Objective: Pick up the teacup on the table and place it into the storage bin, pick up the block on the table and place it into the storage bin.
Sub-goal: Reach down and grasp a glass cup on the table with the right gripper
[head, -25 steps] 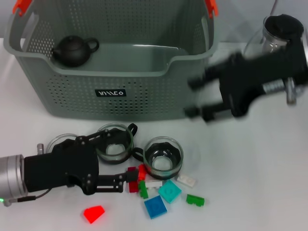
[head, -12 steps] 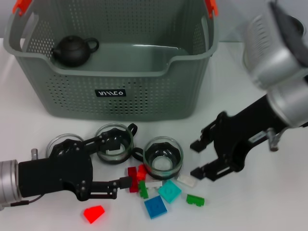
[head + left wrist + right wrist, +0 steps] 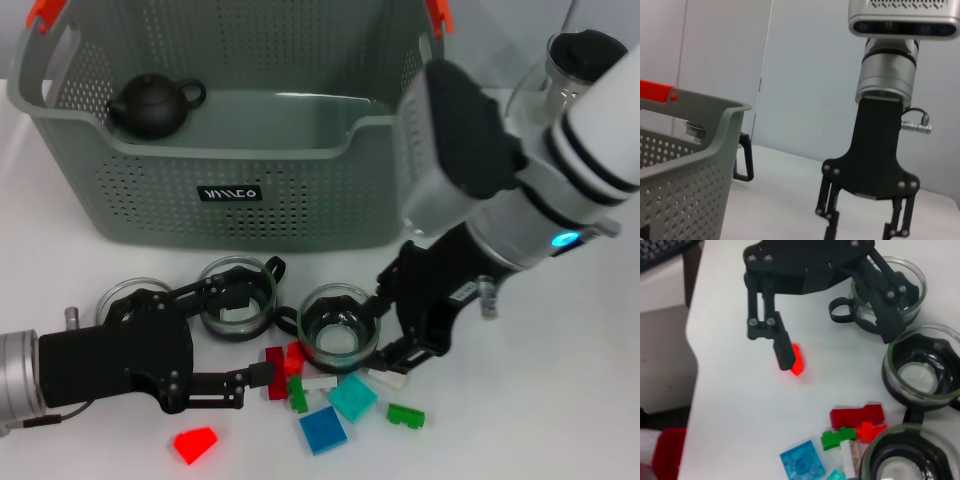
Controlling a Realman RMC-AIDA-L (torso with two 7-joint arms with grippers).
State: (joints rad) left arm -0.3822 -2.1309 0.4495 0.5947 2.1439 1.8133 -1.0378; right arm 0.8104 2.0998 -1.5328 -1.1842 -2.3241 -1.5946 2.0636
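The grey storage bin (image 3: 230,190) stands at the back, and its rim (image 3: 695,150) shows in the left wrist view. Two glass teacups sit in front of it, the left teacup (image 3: 238,298) and the middle teacup (image 3: 340,325) (image 3: 920,372). Loose blocks lie below them: a dark red block (image 3: 275,360) (image 3: 857,415), a teal block (image 3: 352,396), a blue block (image 3: 322,430) and a lone red block (image 3: 195,443) (image 3: 796,360). My left gripper (image 3: 250,335) (image 3: 840,347) is open, one finger across the left teacup, the other by the dark red block. My right gripper (image 3: 385,325) (image 3: 865,227) is open beside the middle teacup.
A black teapot (image 3: 150,105) sits inside the bin. A glass pitcher with a black lid (image 3: 585,60) stands at the back right. A third glass (image 3: 125,295) is partly hidden behind my left gripper. Green and white blocks (image 3: 405,414) lie near the right gripper.
My right arm has swung down from beside the bin's right end to the middle teacup, gripper open. The left gripper has barely moved.
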